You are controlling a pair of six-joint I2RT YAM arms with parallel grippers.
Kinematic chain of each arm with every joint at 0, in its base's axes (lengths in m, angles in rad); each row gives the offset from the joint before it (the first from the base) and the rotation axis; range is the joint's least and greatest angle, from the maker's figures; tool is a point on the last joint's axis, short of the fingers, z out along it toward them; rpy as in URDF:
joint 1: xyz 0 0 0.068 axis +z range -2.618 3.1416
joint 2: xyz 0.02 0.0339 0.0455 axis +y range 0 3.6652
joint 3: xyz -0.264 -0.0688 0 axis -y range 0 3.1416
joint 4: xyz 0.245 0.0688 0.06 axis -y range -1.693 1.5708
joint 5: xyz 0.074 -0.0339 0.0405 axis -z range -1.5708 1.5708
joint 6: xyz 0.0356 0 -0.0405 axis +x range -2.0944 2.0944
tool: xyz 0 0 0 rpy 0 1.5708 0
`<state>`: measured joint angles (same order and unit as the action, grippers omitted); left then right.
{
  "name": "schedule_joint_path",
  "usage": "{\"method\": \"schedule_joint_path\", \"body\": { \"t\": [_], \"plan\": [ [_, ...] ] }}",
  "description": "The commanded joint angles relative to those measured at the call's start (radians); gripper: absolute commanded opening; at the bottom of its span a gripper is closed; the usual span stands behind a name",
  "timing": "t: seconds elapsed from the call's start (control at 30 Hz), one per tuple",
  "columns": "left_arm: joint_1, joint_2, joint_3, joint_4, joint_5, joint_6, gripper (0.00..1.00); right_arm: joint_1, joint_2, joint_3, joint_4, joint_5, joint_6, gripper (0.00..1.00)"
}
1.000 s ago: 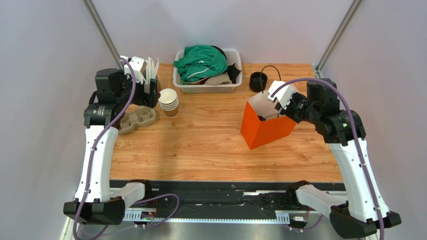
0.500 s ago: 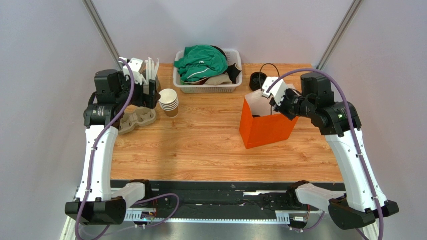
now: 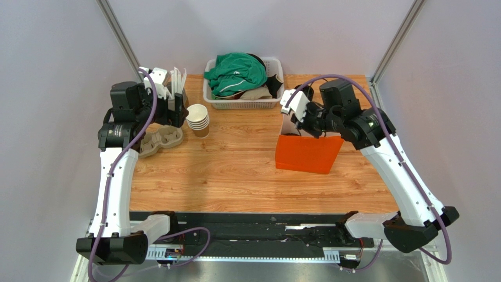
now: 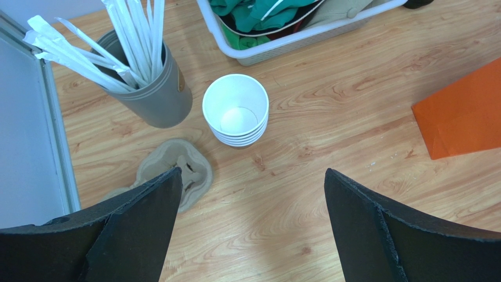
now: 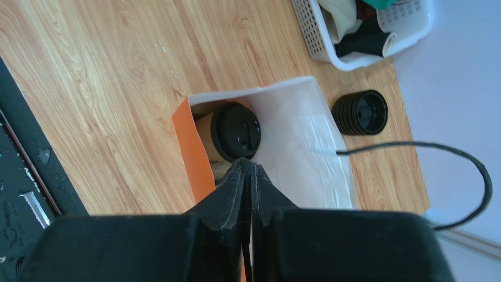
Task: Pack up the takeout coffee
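Right wrist view — the contents of the open bag.

- Coffee cup [image 5: 232,132]: one. It is brown paper with a round black lid and stands inside the orange bag [image 5: 294,132], against the bag's left wall. The lid faces up toward the bag's mouth, and the cup's long axis runs down into the bag. A strip of brown side shows to the left of the lid.
- Orange bag: one, white on the inside. It stands on the table [image 3: 235,170] at right of centre, mouth open upward.
- Right gripper [image 5: 247,165]: its fingers are pressed together on the near cord handle of the bag, with a sliver of orange paper showing between them.
- Stack of black lids [image 5: 360,111]: one, on the table just beyond the bag.
- Bag's far black cord handle: one, looping past the lids.
- White basket [image 3: 242,104]: one, at the back of the table, heaped with green and dark cloth.
- Stack of lidless paper cups [image 4: 235,111]: one, with several cups nested and mouths up. It stands well apart from the bag, on the left.
- Grey holder of wrapped straws [image 4: 159,94]: one, just beside the cup stack.
- Moulded cardboard cup carrier [image 4: 176,170]: at least one — whether more lie beneath cannot be told.
- Left gripper [image 4: 253,173]: its fingers are spread wide and hold nothing, hanging above the bare wood near the cup stack and carrier.
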<state>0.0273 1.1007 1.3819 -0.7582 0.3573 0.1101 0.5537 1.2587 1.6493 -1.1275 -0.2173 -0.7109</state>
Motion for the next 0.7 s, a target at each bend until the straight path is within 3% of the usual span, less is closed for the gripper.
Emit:
{"method": "schedule_joint_path", "body": {
  "t": [0.0, 0.37, 0.67],
  "plan": [
    [0.008, -0.027, -0.011, 0.04, 0.009, -0.016, 0.99, 0.076, 0.036, 0.055, 0.071, 0.024, 0.057, 0.05],
    [0.006, -0.05, -0.058, 0.069, -0.015, -0.016, 0.99, 0.225, 0.151, 0.167, 0.034, 0.052, 0.077, 0.0],
    [0.006, -0.056, -0.073, 0.088, -0.018, -0.023, 0.99, 0.255, 0.148, 0.185, 0.055, 0.12, 0.088, 0.0]
  ]
}}
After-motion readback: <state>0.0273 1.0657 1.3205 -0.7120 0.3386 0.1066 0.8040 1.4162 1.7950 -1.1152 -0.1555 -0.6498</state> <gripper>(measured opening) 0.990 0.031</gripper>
